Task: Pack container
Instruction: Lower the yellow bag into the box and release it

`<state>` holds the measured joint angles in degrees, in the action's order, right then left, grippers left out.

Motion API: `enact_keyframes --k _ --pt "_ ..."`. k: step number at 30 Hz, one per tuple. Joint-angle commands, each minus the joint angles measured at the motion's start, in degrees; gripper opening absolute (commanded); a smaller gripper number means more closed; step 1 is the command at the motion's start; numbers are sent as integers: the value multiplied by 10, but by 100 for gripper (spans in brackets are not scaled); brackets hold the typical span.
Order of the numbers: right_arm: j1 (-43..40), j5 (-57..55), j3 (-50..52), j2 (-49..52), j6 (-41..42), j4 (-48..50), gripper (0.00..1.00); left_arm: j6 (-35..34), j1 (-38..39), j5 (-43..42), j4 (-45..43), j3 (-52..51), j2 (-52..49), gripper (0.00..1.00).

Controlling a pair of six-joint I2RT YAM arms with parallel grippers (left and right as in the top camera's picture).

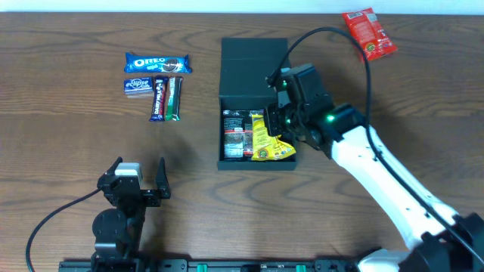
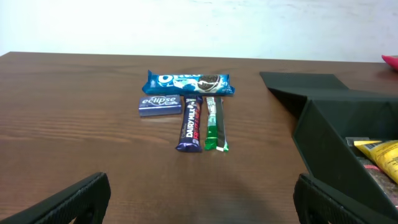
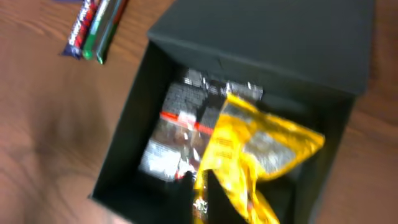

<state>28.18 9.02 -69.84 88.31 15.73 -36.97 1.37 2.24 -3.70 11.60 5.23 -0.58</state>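
Note:
The dark green-black container (image 1: 253, 64) sits mid-table with its flap lid folded back. Inside lie a silver-and-black packet (image 1: 234, 132) and a yellow snack packet (image 1: 271, 143). My right gripper (image 1: 278, 125) hangs over the box's right half. In the right wrist view its two dark fingertips (image 3: 199, 175) are pinched together, empty, well over the yellow packet (image 3: 261, 146), above the container's inner wall (image 3: 127, 134). My left gripper (image 1: 140, 165) rests near the front edge, wide open and empty, with bare table between its fingers (image 2: 81, 199).
An Oreo pack (image 1: 157, 63), a blue Eclipse pack (image 1: 137, 85), a Dairy Milk bar (image 1: 159, 98) and a green bar (image 1: 175, 98) lie at the left rear. A red packet (image 1: 369, 32) lies at the far right rear. The right arm's cable arcs over the box.

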Motion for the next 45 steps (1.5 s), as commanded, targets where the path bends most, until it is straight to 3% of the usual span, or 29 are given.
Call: enact_keyframes --k 1,16,30,35,45 --pt "2 -2 9 17 -7 -31 1 3 -3 -2 6 -16 3 95" --pt "19 -80 16 194 16 -52 1 3 -3 -2 6 -16 3 95" --pt "19 -67 -31 170 14 -35 1 3 -3 -2 6 -16 3 95" --pt "19 -112 -41 139 14 -21 1 3 -3 -2 6 -16 3 95" --pt "19 -146 -40 190 14 -18 1 3 -3 -2 6 -16 3 95"
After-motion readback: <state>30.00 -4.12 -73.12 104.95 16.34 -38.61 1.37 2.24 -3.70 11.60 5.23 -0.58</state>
